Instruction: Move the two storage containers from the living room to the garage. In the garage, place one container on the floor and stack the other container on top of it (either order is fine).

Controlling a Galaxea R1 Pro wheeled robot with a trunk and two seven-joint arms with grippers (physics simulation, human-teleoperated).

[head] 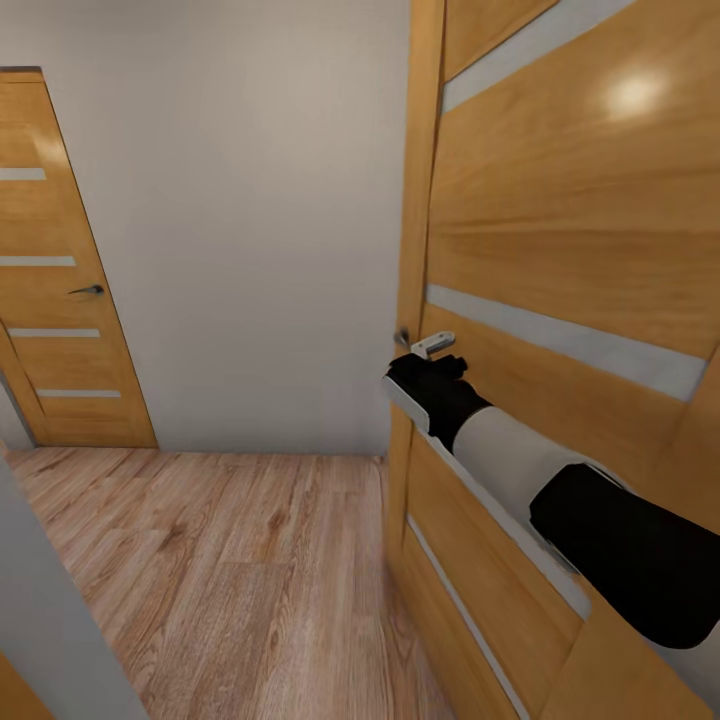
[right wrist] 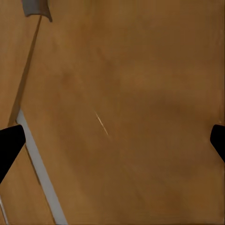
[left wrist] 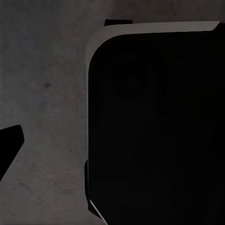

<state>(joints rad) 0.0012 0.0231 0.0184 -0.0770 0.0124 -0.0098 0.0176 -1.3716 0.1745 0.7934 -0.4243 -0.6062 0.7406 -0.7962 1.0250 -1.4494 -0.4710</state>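
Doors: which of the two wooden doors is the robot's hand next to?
The big near door, where the right hand sits beside its silver handle. The other door stands far across the hall.

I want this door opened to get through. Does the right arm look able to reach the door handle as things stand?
Probably yes. The right gripper sits just below the door handle on the wooden door, fingers wide apart in the right wrist view, and nothing lies between them.

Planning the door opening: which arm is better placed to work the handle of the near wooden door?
Right: its tool is right at the handle of the near door, fingers apart.
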